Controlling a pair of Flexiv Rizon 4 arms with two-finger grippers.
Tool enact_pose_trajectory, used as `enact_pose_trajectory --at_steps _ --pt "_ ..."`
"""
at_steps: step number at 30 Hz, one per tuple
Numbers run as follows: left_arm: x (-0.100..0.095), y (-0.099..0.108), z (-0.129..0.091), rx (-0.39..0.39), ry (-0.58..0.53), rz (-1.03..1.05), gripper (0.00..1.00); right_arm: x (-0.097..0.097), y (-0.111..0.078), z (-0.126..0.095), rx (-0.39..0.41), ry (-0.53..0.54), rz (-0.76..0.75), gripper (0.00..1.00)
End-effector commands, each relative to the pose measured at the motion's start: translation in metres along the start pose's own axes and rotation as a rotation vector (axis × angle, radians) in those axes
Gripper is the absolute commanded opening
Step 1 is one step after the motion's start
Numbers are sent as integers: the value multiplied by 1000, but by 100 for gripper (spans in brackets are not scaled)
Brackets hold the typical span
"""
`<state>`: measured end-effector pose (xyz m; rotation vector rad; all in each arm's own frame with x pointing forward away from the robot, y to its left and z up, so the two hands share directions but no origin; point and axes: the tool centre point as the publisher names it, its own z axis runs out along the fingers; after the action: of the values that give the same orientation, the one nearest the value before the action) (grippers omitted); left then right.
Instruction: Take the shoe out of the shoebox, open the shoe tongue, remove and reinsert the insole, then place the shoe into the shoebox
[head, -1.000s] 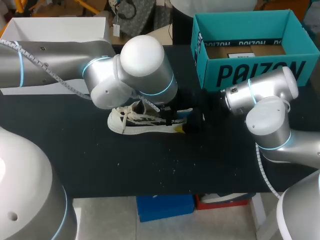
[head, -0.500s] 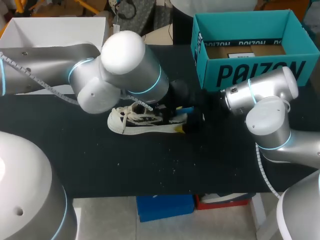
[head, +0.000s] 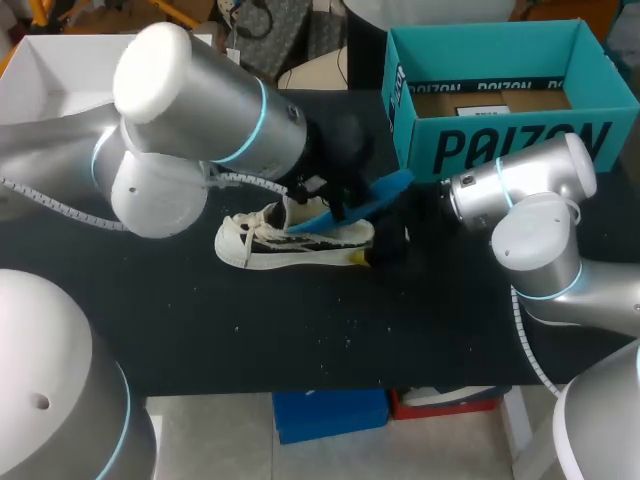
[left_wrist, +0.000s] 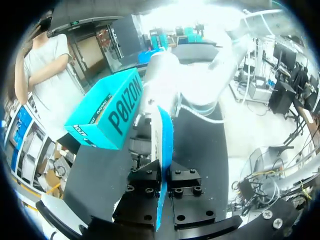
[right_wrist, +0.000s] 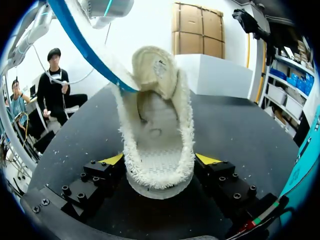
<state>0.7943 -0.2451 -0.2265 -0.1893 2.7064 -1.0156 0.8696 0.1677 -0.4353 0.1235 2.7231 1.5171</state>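
Note:
A white sneaker (head: 285, 240) lies on its sole on the black table, toe to the left. My right gripper (head: 390, 245) is shut on its heel; in the right wrist view the shoe (right_wrist: 157, 135) sits between both yellow fingertips (right_wrist: 112, 159). My left gripper (head: 340, 205) hovers over the heel, shut on a blue insole (head: 370, 195) that slants up out of the shoe opening. The left wrist view shows the insole (left_wrist: 165, 132) edge-on between the black fingers of that gripper (left_wrist: 162, 175). The teal shoebox (head: 510, 150) stands open at the back right.
A white open box (head: 100, 60) stands at the back left, partly behind my left arm. The black table (head: 330, 340) is bare in front of the shoe. The shoebox (left_wrist: 107, 117) is just beyond the right gripper.
My left arm has risen and swung back, drawing the blue insole up and out of the shoe's heel. The right arm and the shoe have stayed put.

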Motion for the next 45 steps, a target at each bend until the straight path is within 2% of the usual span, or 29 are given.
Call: enact_pose_trajectory --at_steps 1,3,6,24,25,27,32,40,45 --pt "2 -15 -53 132 85 -67 0 1 0 3 2 -2 2 0" --pt "3 -24 -63 172 105 -87 0 1 0 3 2 -2 2 0" --pt "2 -34 -77 265 208 -148 0 1 0 3 2 -2 2 0" --pt "2 -34 -77 265 208 -148 0 1 0 3 2 -2 2 0" --pt "3 -28 -77 291 226 -201 0 1 0 3 2 -2 2 0" --pt "8 -23 -84 346 321 -303 0 1 0 3 2 -2 2 0" --pt "11 -29 -108 426 406 -365 0 1 0 3 2 -2 2 0" --pt "6 -55 -153 528 468 -443 0 1 0 3 2 -2 2 0" --pt "11 -79 -183 591 522 -440 0 1 0 3 2 -2 2 0"
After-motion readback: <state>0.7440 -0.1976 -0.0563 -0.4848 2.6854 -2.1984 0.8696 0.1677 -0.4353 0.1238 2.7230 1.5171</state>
